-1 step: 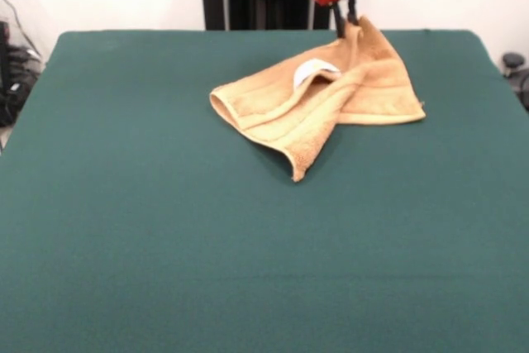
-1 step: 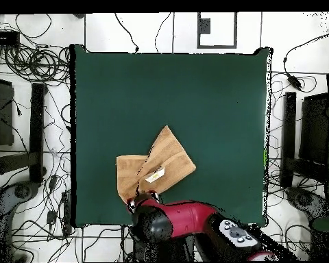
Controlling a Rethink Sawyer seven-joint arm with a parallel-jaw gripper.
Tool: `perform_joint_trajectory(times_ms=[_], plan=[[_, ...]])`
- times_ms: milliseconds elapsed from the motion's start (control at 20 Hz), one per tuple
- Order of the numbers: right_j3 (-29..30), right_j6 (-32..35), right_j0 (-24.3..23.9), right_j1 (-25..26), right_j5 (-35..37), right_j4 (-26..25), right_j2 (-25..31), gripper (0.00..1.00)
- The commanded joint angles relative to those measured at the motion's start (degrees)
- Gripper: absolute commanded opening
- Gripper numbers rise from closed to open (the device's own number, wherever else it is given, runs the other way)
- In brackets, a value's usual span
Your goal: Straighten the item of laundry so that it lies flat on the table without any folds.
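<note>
At the table's edge: my gripper [image 1: 348,26] stands here, on the side where my arm comes in, reaching down onto a raised corner of the towel [image 1: 318,101].
Gripper state: the two dark fingers [image 1: 340,22] are drawn together on that corner, clamped on the cloth, which peaks up to meet them.
Arm: my red and black arm [image 2: 195,222] crosses the table's edge in the overhead view and ends right at the towel's nearest corner.
Towel, position: it lies on the green table [image 1: 165,245] close to that same edge, well away from the opposite edge and from both side edges, with wide bare cloth on those three sides.
Towel, shape: it is not flat; one part is folded across another, so that two layers overlap and one pointed corner sticks out toward the table's middle.
Bands: flat woven stripes run along the folded flap.
Label: a small white label [image 1: 312,72] shows at the fold, just below the pinched corner.
</note>
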Motion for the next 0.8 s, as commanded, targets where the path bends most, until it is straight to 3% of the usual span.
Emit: perform_joint_trajectory(times_ms=[50, 450, 800], plan=[[-4.33, 4.81, 4.79, -5.91, 12.19, 3.17, 0.37, 0.00], [-3.29, 6.84, 3.78, -10.21, 16.14, 4.69, 1.15, 0.00], [2.84, 9.01, 0.24, -12.56, 10.33, 3.99, 1.33, 0.00]])
